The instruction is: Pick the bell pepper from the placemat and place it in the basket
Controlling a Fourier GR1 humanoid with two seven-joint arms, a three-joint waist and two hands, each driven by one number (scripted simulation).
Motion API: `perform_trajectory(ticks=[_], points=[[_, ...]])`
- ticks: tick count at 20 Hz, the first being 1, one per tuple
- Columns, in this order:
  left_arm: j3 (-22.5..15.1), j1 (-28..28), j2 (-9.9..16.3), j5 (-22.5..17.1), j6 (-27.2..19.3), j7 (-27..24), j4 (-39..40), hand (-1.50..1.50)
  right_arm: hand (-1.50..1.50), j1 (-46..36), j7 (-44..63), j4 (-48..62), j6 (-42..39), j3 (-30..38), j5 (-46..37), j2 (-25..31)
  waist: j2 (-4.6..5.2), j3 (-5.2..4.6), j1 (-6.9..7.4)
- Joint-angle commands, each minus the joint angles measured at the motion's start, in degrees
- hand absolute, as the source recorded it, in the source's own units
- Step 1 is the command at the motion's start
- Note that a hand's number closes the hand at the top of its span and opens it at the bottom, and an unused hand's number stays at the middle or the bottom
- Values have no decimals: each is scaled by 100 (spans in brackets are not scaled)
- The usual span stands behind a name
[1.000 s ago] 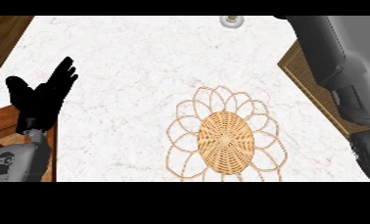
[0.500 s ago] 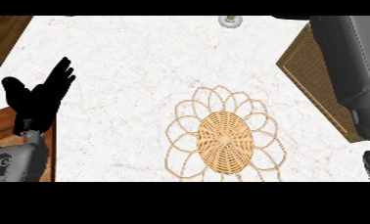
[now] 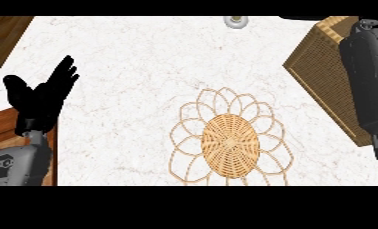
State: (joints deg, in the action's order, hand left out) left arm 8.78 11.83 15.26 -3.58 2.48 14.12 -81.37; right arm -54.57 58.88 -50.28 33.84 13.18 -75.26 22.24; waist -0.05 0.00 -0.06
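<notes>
The left robot hand point(image 3: 43, 95) shows at the left edge of the frame, fingers straight and pointing up, holding nothing; it rests there, apart from the work. The right arm point(image 3: 363, 83) comes in along the right edge as a dark forearm reaching toward the upper right, and its hand is out of view past the right edge of the frame, so I cannot tell whether it is open, closed or holding anything. Under that arm lies the basket point(image 3: 321, 75), a brown woven box set at an angle in the upper right, partly covered by the forearm. The bell pepper is not visible anywhere: it may be hidden by the arm or lie beyond the frame's edge. The placemat lies in the lower middle of the white marbled surface point(image 3: 140, 58), a flat woven disc ringed with open wire loops, with nothing on it. It is near the basket but not touching it, so the carry looks short. A small round grey fitting point(image 3: 235, 21) sits at the top edge. Judging by the arm's position, the placing of the pepper is the step in hand, and it is already off the placemat.
</notes>
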Motion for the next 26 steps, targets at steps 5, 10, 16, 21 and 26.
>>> perform_trajectory(ticks=[5,10,16,21,26], points=[[-119,323,-145,178,-127,128,182,0,-150,309,-583,255,705,397,542,145,27,2,48],[-43,34,-55,123,8,73,-12,0,-150,417,-311,-602,659,446,564,151,-9,-2,-10],[257,-125,158,-89,233,-195,212,0,-150,897,15,-1678,1606,1144,628,46,-34,-5,-125],[116,-250,-44,60,-16,-39,-42,0,-150,1853,-130,-3578,1005,1483,1341,95,-95,-1,-271],[249,-500,-4,50,82,-479,140,0,-150,3544,101,-5670,81,1522,1989,-270,-79,-6,-293]])
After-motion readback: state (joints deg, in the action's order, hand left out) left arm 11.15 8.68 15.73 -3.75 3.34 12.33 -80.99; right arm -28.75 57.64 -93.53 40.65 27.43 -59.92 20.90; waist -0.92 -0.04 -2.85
